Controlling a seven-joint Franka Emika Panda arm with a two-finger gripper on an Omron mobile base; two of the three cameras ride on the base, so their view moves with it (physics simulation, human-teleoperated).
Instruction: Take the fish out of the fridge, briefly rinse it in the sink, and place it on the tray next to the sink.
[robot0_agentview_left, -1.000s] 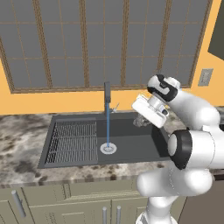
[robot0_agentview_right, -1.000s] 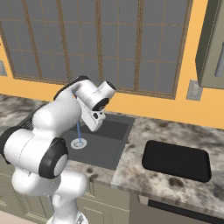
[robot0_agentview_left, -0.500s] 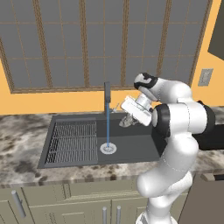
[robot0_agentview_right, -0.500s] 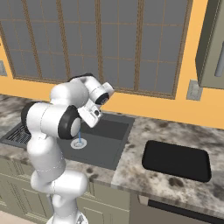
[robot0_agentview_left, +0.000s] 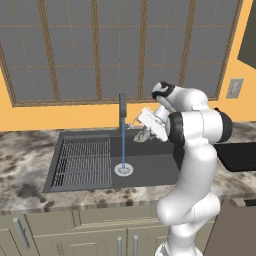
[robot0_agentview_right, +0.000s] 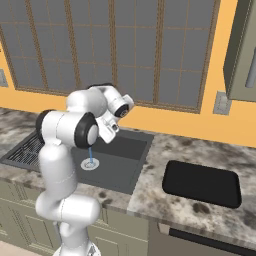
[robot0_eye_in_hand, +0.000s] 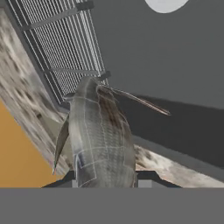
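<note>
Above the sink (robot0_agentview_left: 150, 165), the gripper (robot0_agentview_left: 141, 131) has swung closer to the faucet (robot0_agentview_left: 122, 105), fingers clenched on the scaly, oblong fish (robot0_eye_in_hand: 101, 138).

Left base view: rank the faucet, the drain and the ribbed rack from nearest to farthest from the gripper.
1. The faucet, just left of the gripper holding the fish.
2. The drain, below and left, under the water stream.
3. The ribbed rack, at the sink's far left.
</note>
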